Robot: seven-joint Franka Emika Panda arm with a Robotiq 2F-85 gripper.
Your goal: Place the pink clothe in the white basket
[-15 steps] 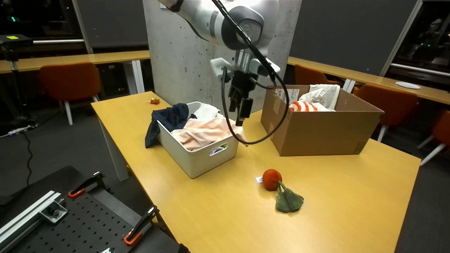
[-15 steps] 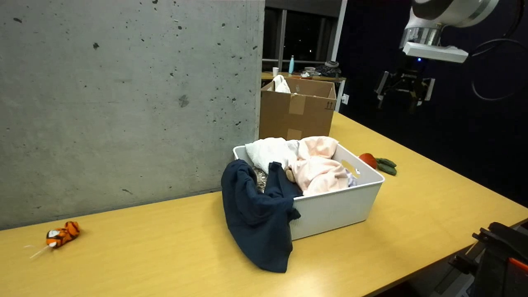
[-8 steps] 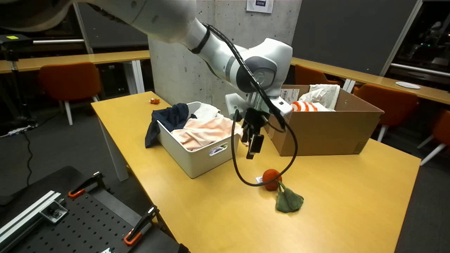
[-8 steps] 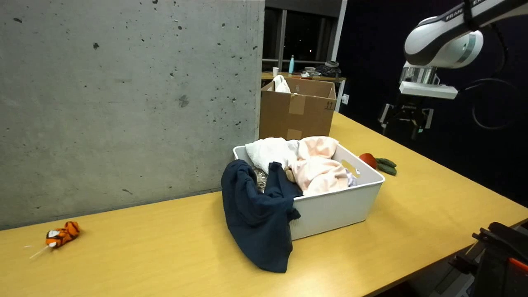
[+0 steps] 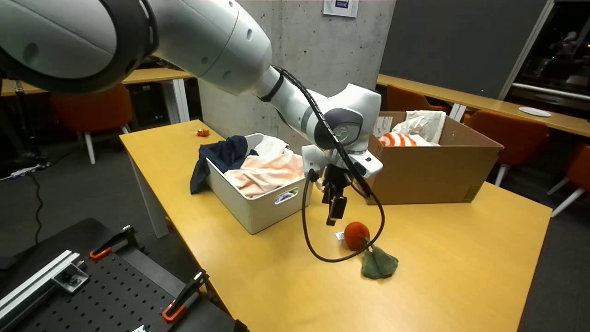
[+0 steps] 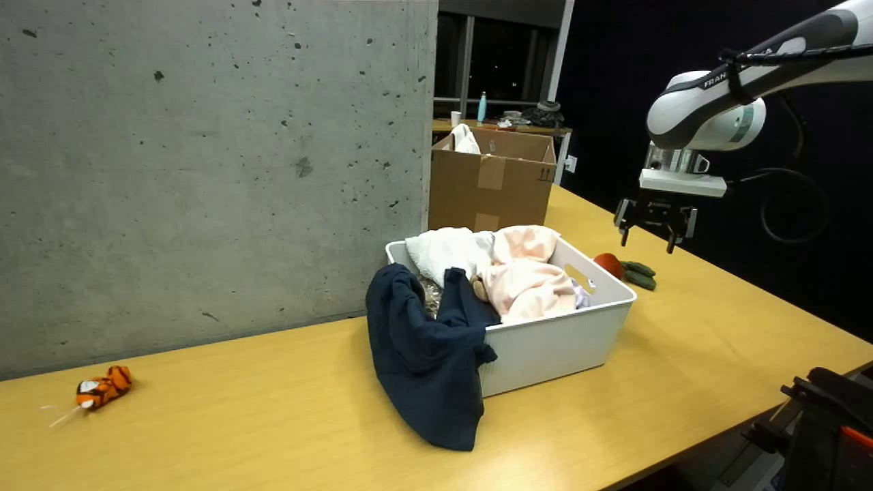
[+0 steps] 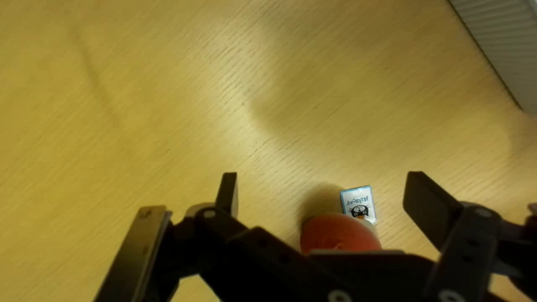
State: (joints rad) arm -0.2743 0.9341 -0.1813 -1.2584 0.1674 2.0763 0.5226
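The pink cloth (image 5: 269,173) lies crumpled inside the white basket (image 5: 253,214), at the end with the handle slot. Both also show in an exterior view, the cloth (image 6: 528,290) resting near the rim and the basket (image 6: 556,351) standing on the table. My gripper (image 5: 333,220) is open with nothing between its fingers. It hangs above the table beside the basket, apart from the cloth. Its spread fingers also show in an exterior view (image 6: 646,244) and in the wrist view (image 7: 323,184). The basket's ribbed wall (image 7: 503,46) shows at the wrist view's upper right corner.
A red-orange plush with green leaves (image 5: 356,235) lies under the gripper, with its tag (image 7: 358,203). A cardboard box (image 5: 428,177) stands behind. Navy cloth (image 6: 423,354) hangs over the basket's edge beside white cloth (image 6: 447,256). A tiger-striped toy (image 6: 104,387) lies near the concrete wall (image 6: 218,170).
The arm has come down, bringing my open gripper from above and behind the basket's end to low over the table near the plush. The cloth, basket and plush have not moved.
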